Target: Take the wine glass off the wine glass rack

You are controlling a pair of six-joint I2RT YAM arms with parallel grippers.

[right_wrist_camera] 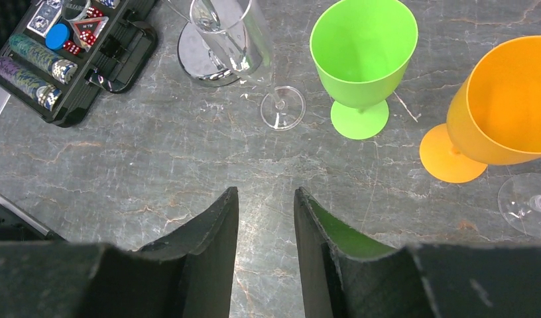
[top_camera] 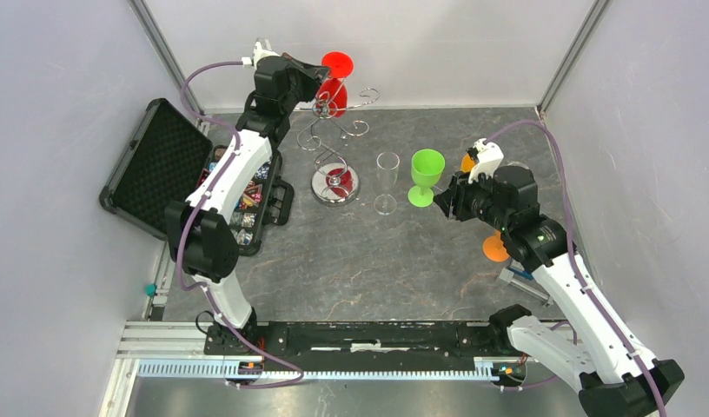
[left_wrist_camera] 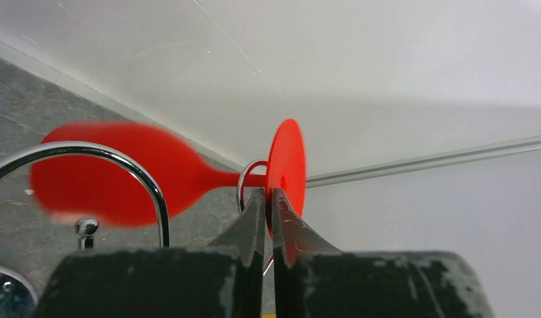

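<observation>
We see the red wine glass [top_camera: 335, 80] — smooth, opaque plastic — at the top centre of the overhead view. Its thin stem is threaded through a curled loop of the shiny chrome wire rack [top_camera: 334, 161]. The left gripper [left_wrist_camera: 269, 193] pinches the rim of its flat round foot, jaws nearly together, with the arm stretched far back. The right gripper [right_wrist_camera: 264, 195] hovers parted and empty — angled down near a glossy green goblet [right_wrist_camera: 362, 59].
</observation>
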